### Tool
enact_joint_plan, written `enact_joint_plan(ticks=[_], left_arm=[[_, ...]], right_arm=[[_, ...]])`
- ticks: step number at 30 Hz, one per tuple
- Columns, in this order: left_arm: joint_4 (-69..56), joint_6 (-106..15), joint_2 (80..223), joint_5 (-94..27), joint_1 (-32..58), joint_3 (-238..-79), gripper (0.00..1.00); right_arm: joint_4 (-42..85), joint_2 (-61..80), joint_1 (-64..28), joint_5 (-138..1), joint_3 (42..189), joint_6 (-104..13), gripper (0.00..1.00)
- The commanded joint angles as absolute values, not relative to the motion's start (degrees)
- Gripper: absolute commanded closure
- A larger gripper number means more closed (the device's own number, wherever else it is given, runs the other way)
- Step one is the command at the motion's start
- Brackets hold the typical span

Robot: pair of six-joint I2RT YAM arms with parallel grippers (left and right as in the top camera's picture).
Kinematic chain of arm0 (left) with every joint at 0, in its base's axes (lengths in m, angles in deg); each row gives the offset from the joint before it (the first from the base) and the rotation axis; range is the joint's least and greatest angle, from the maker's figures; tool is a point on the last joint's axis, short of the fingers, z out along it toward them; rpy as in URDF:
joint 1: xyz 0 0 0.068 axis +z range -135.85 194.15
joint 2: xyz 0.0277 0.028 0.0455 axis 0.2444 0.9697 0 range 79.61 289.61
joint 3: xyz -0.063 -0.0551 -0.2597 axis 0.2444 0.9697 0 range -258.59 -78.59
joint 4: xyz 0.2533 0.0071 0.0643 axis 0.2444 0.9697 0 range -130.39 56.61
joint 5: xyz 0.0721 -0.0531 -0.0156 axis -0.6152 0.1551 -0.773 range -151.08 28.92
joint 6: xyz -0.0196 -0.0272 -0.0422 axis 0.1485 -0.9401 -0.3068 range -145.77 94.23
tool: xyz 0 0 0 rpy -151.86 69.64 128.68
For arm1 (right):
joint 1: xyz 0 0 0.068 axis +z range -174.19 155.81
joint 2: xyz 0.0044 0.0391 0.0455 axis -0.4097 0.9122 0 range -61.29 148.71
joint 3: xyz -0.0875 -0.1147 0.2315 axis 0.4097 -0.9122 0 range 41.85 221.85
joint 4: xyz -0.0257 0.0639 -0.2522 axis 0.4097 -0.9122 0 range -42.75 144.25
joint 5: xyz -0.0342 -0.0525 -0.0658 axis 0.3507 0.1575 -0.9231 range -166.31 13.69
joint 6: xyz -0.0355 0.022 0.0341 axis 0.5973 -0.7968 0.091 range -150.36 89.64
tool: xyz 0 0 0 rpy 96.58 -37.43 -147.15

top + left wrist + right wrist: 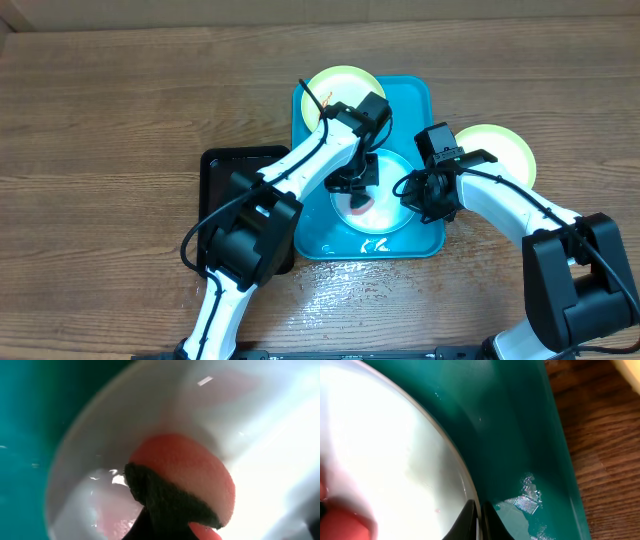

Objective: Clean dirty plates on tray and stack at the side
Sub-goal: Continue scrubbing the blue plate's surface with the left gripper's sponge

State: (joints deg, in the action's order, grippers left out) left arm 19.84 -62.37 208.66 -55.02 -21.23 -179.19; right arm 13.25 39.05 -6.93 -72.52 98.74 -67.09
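On the turquoise tray (412, 110) lies a light blue plate (385, 215) with a whitish centre. My left gripper (355, 188) is shut on a red sponge (190, 467) with a dark scouring side, and the sponge is pressed onto the wet plate (260, 425). At the plate's right edge, my right gripper (479, 519) is shut on the rim (451, 450). One pale yellow-green plate (345, 84) sits at the tray's far end. Another yellow-green plate (500, 150) lies on the table to the right of the tray.
A black tray (222, 170) stands left of the turquoise one, largely under my left arm. Water shines on the wooden table (330, 285) in front of the tray. Droplets sit on the tray floor (525, 495) by my right fingers.
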Motion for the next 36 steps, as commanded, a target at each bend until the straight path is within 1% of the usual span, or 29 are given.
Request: enact_joint_plan(ticks=[1,6,9,14,17,21,24,29,36], left_arm=[[21.32,-63.70,209.69,-66.23,-20.00,-180.33,0.96],[24.49,-62.89,209.67,-77.25,-20.33,-182.97,0.96],[25.50,-59.85,209.69,-75.96,-20.92,-183.04,0.96],[25.02,-58.50,209.69,-63.24,-22.08,-182.88,0.96],[22.50,-58.48,209.69,-53.03,-22.67,-182.14,0.96],[18.76,-58.54,209.69,-42.36,-23.61,-179.78,0.96],[16.43,-58.80,209.69,-38.34,-24.27,-177.42,0.96],[16.91,-59.15,209.69,-38.45,-24.33,-176.52,0.96],[24.05,-59.20,209.69,-47.87,-22.69,-176.79,0.96]], right_arm=[[13.21,40.05,-7.22,-76.70,98.23,-68.31,0.96],[13.21,40.05,-7.22,-76.70,98.23,-68.29,0.96],[13.21,40.05,-7.22,-76.70,98.23,-68.29,0.96],[13.21,40.05,-7.22,-76.70,98.23,-68.29,0.96],[13.19,40.05,-7.22,-76.70,98.23,-68.29,0.96],[13.17,40.05,-7.22,-76.70,98.23,-68.29,0.96],[13.17,40.05,-7.22,-76.70,98.23,-68.31,0.96],[13.14,40.05,-7.22,-76.70,98.23,-68.29,0.96],[13.03,40.05,-7.22,-76.67,98.23,-68.31,0.96]])
